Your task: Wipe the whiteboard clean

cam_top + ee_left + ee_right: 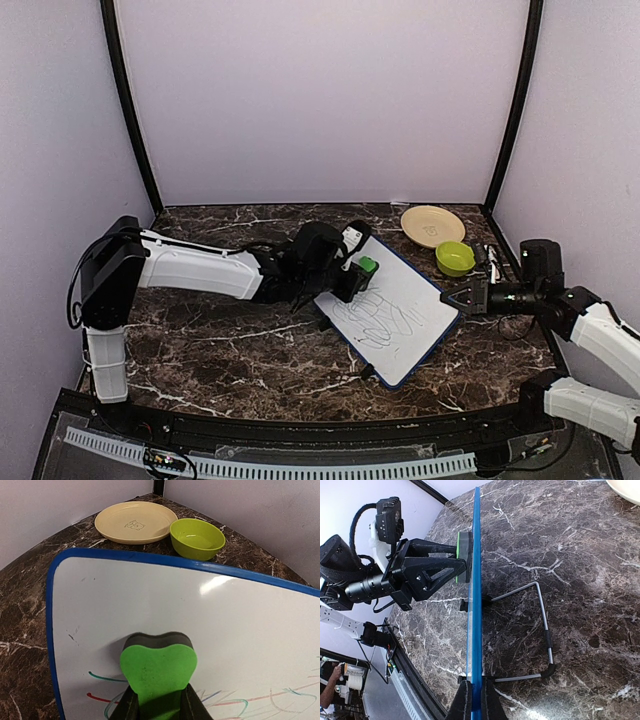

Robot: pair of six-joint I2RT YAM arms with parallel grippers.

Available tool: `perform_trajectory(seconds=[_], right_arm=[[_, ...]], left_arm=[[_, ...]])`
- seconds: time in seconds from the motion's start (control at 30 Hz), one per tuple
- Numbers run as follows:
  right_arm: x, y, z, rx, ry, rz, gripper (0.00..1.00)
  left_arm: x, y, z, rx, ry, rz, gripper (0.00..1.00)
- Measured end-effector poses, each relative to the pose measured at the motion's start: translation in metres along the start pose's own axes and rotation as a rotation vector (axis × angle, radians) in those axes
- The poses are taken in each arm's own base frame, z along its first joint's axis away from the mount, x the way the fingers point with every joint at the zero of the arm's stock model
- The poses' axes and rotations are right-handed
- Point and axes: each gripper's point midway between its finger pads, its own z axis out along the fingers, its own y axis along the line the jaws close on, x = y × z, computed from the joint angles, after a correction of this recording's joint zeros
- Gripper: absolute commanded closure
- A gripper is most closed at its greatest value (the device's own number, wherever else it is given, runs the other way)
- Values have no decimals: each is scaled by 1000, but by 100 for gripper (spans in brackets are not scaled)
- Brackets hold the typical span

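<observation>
Small rectangular whiteboard (pixel 405 295), white face inside a thin dark-blue frame with rounded corners. Set right of centre in the overhead frame, turned diagonally, one corner toward the upper middle, another toward the bottom. Upper part of the face bare white; multicoloured scribbles (pixel 380 322) across the lower left part, red, teal and blue along the bottom of the left wrist frame. Edge-on in the right wrist frame, a blue line up its middle, bent wire leg (pixel 546 630) to its right. Apparently propped at a tilt rather than flat, though hard to confirm.
</observation>
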Motion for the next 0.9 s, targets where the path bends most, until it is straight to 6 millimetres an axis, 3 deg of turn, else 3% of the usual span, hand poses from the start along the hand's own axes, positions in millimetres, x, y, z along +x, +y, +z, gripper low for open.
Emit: perform_trajectory(seconds=[0.3,0.43,0.6,0.77,0.9], right_arm=[[0,1,0,-5,0,-2,100],[0,1,0,-7,0,-3,100],[0,1,0,-7,1,-3,100],[0,1,0,-5,0,-3,100],[-1,0,0,2,-3,-2,100]], left_arm=[[-11,-16,-2,35,3,56,100],[-7,-59,-6,123,-9,127,100],[0,-90,-10,178,-15,186,100],[-1,-75,-6,163,-22,167,100],[2,-34,-2,124,-22,96,100]])
